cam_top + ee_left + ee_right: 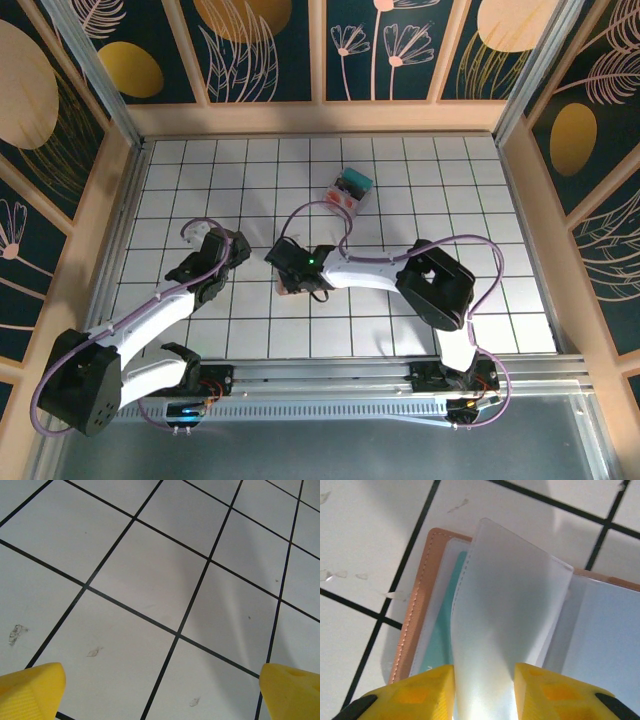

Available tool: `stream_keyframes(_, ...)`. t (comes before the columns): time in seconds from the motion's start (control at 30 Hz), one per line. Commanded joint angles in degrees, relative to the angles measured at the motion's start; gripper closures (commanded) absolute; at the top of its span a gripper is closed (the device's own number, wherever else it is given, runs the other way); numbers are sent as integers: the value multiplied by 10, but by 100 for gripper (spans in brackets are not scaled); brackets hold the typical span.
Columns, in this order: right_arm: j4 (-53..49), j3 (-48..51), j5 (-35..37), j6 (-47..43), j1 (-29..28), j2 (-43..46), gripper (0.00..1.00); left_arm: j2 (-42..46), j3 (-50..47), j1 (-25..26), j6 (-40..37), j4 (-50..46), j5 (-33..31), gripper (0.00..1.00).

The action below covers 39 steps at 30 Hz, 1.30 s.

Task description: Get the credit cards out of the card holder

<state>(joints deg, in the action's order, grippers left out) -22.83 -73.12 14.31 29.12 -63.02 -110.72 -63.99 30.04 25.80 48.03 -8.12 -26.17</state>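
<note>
While the card holder [416,615] lies open, the right gripper [484,682] straddles its clear sleeve [510,605] to bare a teal card [439,642]; the left gripper [160,692] hangs wide open.

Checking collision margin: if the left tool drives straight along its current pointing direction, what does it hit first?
Probably just the white gridded table; the open left tool has nothing else ahead of its fingertips. Gap unclear.

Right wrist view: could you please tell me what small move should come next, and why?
Probably turn the frosted sleeve over to the right: it stands raised between the fingers of the right gripper, covering part of the teal card in the open card holder.
</note>
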Motion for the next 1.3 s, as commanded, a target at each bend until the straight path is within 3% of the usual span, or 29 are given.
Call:
stream_keyframes(0.0,-22,9,41,17,10,29,63,0,16,-4,-10,-12,-13,1)
stream_keyframes(0.37,-27,49,67,36,30,66,62,-9,30,-4,-23,-21,-15,1)
stream_keyframes(0.53,-9,89,54,47,49,88,62,-6,34,0,-83,9,40,1)
stream_keyframes(0.73,-2,130,56,58,70,111,62,-27,65,69,-100,-13,-7,1)
stream_keyframes(0.87,36,167,36,42,90,123,62,-49,63,113,-68,-8,-13,1)
stream_keyframes(1.03,93,201,-15,20,127,120,64,-48,36,145,-27,13,-9,1)
stream_keyframes(1.27,75,165,-11,-6,137,124,64,-84,28,153,-11,9,-2,1)
